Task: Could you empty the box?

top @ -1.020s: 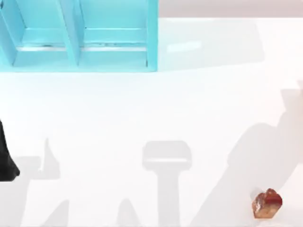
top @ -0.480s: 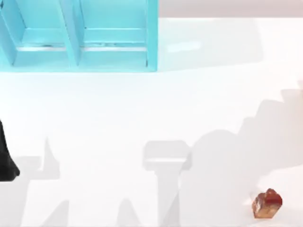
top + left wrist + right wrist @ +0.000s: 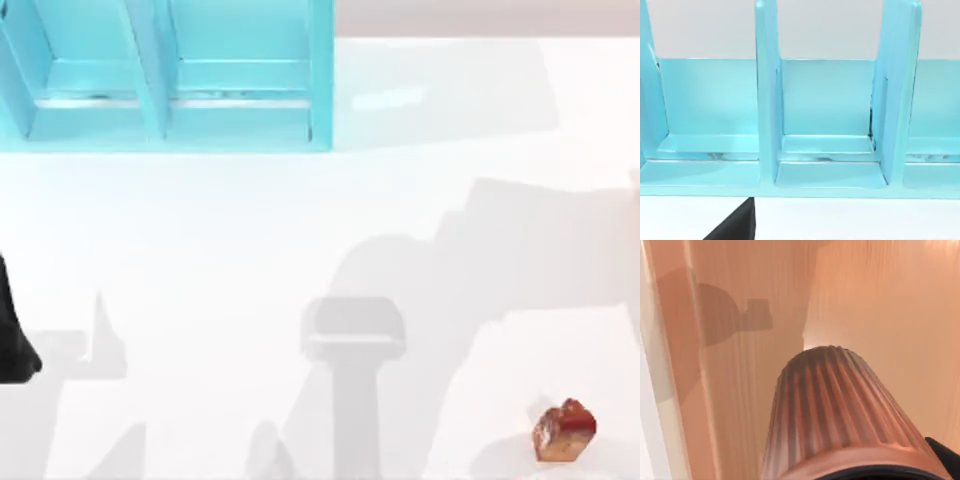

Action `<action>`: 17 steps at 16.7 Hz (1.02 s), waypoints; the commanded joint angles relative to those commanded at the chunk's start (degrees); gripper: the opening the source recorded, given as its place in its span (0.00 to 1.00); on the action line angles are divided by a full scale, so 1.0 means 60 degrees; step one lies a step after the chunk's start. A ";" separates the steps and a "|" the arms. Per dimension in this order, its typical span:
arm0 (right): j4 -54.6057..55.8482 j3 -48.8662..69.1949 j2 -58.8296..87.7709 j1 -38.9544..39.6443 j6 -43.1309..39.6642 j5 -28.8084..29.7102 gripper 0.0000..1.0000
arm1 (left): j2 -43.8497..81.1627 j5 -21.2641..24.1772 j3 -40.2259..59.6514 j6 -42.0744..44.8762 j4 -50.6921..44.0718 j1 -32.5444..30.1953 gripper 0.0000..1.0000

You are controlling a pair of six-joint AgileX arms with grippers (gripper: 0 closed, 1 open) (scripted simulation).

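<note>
In the right wrist view I look into the box (image 3: pixel 880 305), whose inner walls are pale orange wood. A brown ribbed cylinder (image 3: pixel 840 415) stands very close in front of the camera inside it. A dark part of my right gripper (image 3: pixel 946 456) shows just beside the cylinder; whether it holds the cylinder is not visible. On the white table a small red-brown block (image 3: pixel 565 431) lies at the front right. My left arm (image 3: pixel 12 340) stays parked at the table's left edge.
A light blue rack (image 3: pixel 170 80) with upright dividers stands at the back left, and the left wrist view faces its open compartments (image 3: pixel 827 125). Broad grey shadows lie across the white table (image 3: pixel 250 230) at its middle and right.
The large shadow on the right side of the table has spread leftward and toward the back. The red-brown block, the rack and the left arm have not moved.
</note>
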 joint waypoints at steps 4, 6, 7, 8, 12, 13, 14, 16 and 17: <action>0.0637 -0.0008 0.0464 0.2351 0.2377 0.0239 0.00 | 0.0000 0.0000 0.0000 0.0000 0.0000 0.0000 1.00; 0.0969 -0.0067 0.0747 0.3683 0.3703 0.0395 0.00 | 0.0000 0.0000 0.0000 0.0000 0.0000 0.0000 1.00; 0.1113 -0.0100 0.0911 0.4257 0.4279 0.0469 0.00 | 0.0000 0.0000 0.0000 0.0000 0.0000 0.0000 1.00; 0.1245 -0.0148 0.1063 0.4736 0.4757 0.0530 0.00 | 0.0000 0.0000 0.0000 0.0000 0.0000 0.0000 1.00; 0.1541 -0.0342 0.1400 0.5688 0.5707 0.0610 0.00 | 0.0000 0.0000 0.0000 0.0000 0.0000 0.0000 1.00; 0.1543 -0.0344 0.1402 0.5693 0.5712 0.0610 0.00 | 0.0000 0.0000 0.0000 0.0000 0.0000 0.0000 1.00; 0.1543 -0.0344 0.1402 0.5693 0.5712 0.0610 0.00 | 0.0000 0.0000 0.0000 0.0000 0.0000 0.0000 1.00; 0.1523 -0.0331 0.1394 0.5669 0.5728 0.0563 0.00 | 0.0000 0.0000 0.0000 0.0000 0.0000 0.0000 1.00; 0.1557 -0.0366 0.1394 0.5671 0.5729 0.0564 0.00 | 0.0000 0.0000 0.0000 0.0000 0.0000 0.0000 1.00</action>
